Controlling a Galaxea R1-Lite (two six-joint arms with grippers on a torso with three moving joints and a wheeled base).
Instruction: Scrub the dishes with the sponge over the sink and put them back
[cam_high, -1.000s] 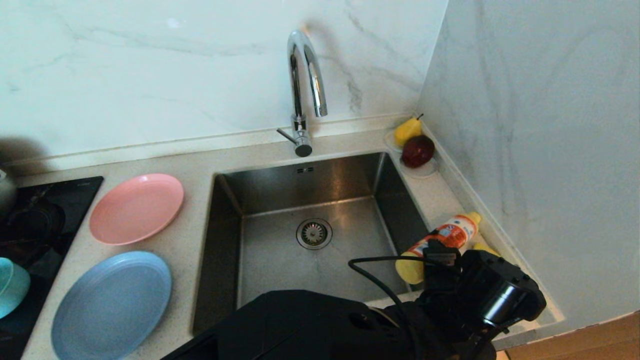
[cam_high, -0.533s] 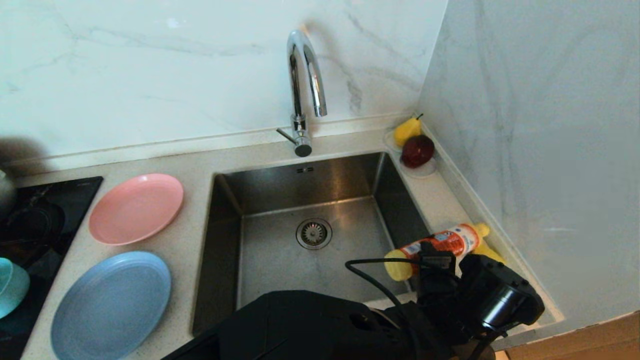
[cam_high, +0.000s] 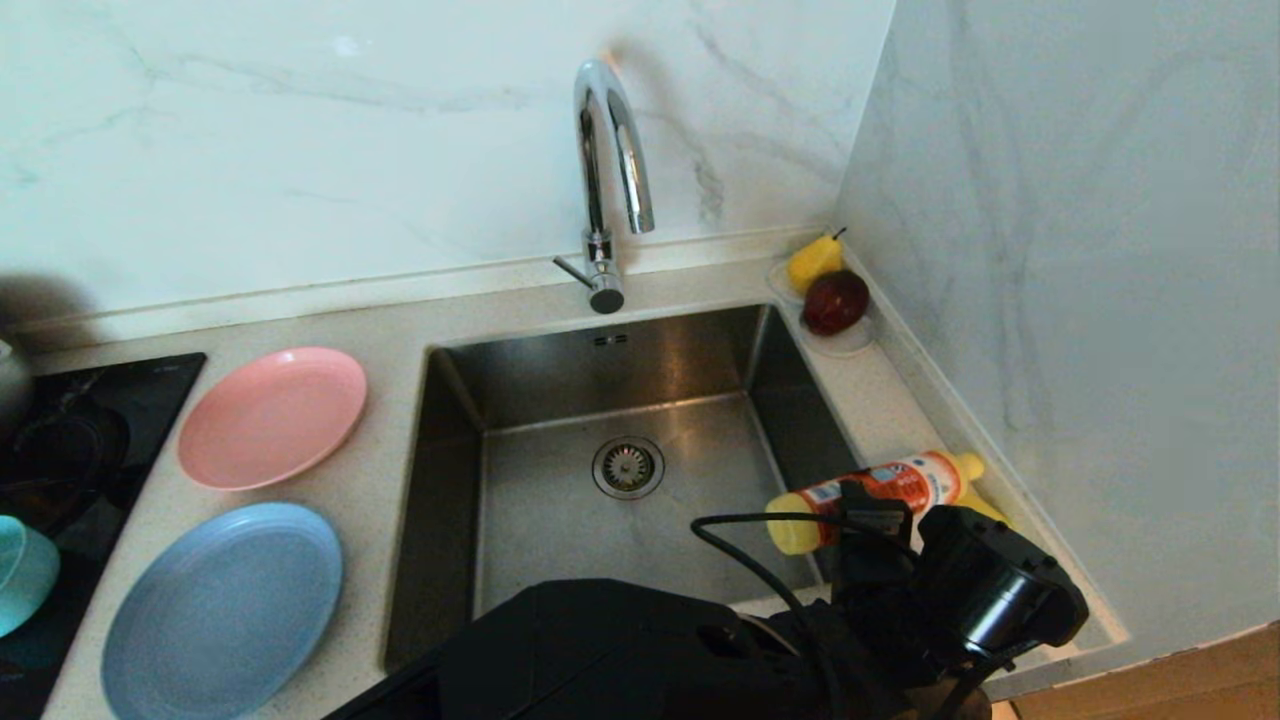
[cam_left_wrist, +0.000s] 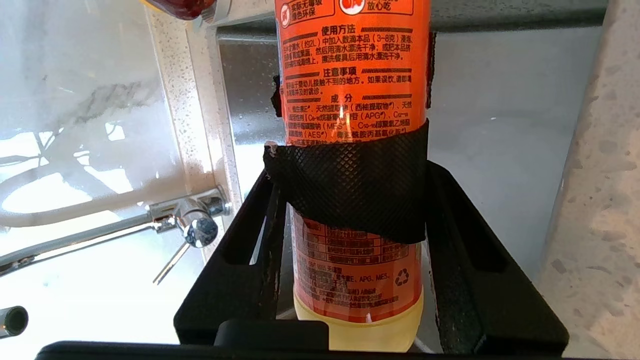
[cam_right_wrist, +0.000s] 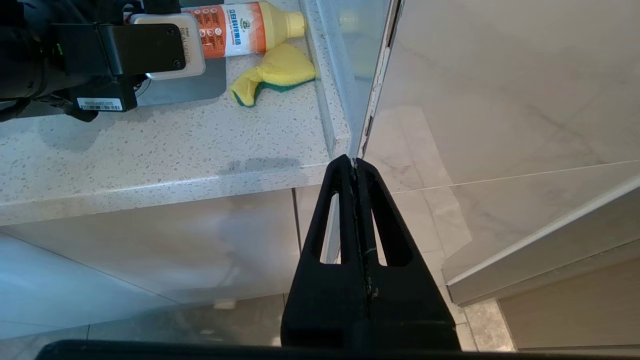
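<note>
We find no scrubbing begun: left gripper (cam_left_wrist: 350, 200) clamps the orange detergent bottle (cam_left_wrist: 352, 90) btwn its fingers, sponge (cam_right_wrist: 272, 75) lies untouched just beside it, plates (cam_high: 272, 415) unwashed well apart, right gripper (cam_right_wrist: 356, 165) shut, parked.

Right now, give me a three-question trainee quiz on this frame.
1. True or false: the left hand is shut on the orange bottle.
2. Where is the sponge? A) in the sink B) on the counter beside the bottle C) on the pink plate
3. Fill in: the pink plate and the light-blue plate lie on the counter to the ____ of the sink.

Key: 1 true. 2 B. 3 left. The right hand is shut and empty, below the counter's edge.
</note>
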